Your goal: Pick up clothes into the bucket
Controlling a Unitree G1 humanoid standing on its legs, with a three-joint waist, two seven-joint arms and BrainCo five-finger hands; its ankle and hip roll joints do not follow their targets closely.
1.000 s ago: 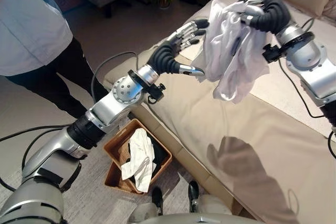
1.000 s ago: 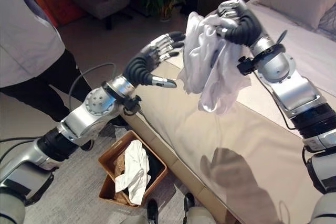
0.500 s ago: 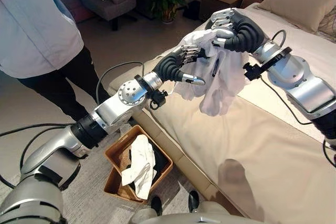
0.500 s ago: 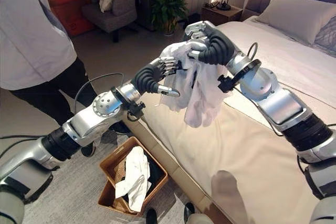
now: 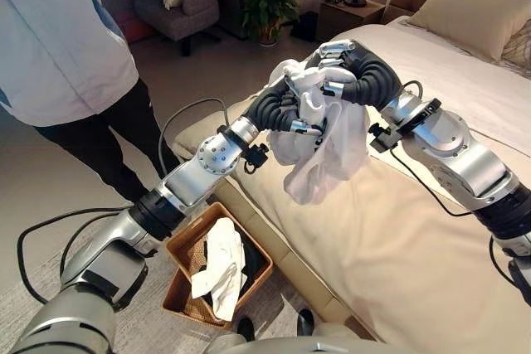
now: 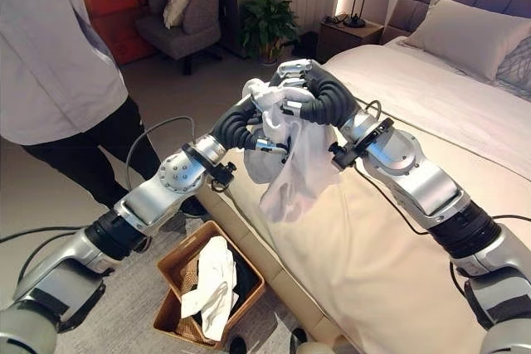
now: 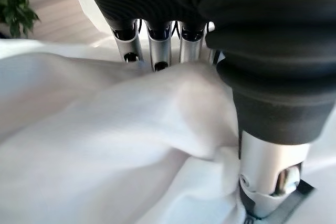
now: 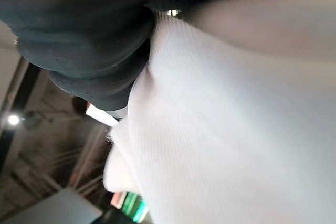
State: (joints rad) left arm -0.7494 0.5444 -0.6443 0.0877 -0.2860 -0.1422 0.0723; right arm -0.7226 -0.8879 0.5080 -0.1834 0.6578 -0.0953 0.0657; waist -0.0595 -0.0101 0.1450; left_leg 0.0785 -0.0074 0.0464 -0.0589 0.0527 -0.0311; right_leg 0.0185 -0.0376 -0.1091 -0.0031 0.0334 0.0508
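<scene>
Basket [image 5: 187, 248] with white cloth [image 5: 220, 264] inside

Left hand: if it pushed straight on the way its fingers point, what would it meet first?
The white garment, which the left hand already touches; just behind it is the right hand, gripping the same cloth. Depth is unclear, so the order past the cloth is a guess.

No readable text, labels or numbers.
</scene>
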